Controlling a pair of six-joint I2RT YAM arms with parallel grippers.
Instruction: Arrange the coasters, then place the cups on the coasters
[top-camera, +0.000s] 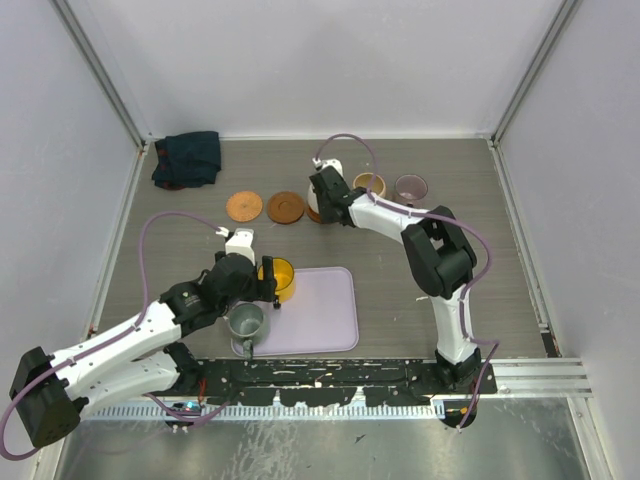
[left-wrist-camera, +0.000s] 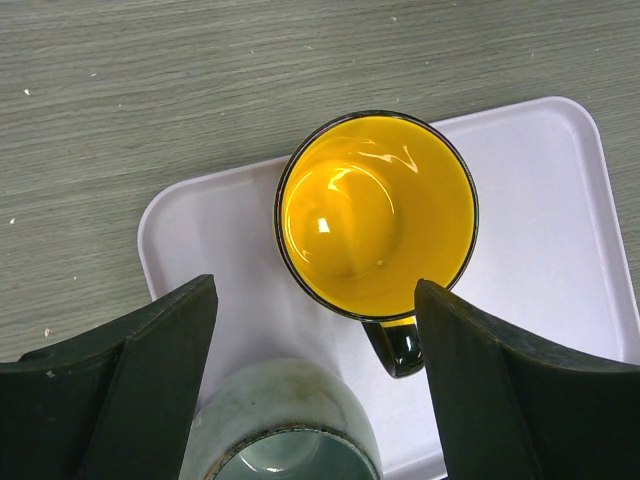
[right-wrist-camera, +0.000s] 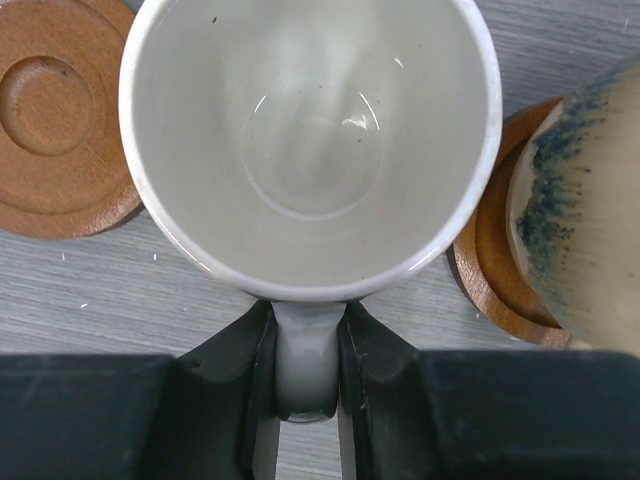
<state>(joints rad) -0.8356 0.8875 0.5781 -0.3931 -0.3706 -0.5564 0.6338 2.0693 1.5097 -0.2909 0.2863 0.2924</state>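
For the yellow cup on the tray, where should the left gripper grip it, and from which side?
By its handle, coming from the handle's side. The yellow cup stands upright with the handle pointing toward the open left gripper. The grey-green cup sits close beside that approach.

The grey-green cup (top-camera: 246, 320) crowds the yellow cup's (top-camera: 278, 280) handle side on the lavender tray (top-camera: 328, 312). The tray's right half lies open.

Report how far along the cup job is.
Done: the tan speckled mug sits on a round brown wooden coaster. In hand: the right gripper pinches the handle of the white mug; the left gripper hangs open over the yellow mug. Left: that mug and the grey-green mug stand on the lavender tray, and two bare coasters wait.
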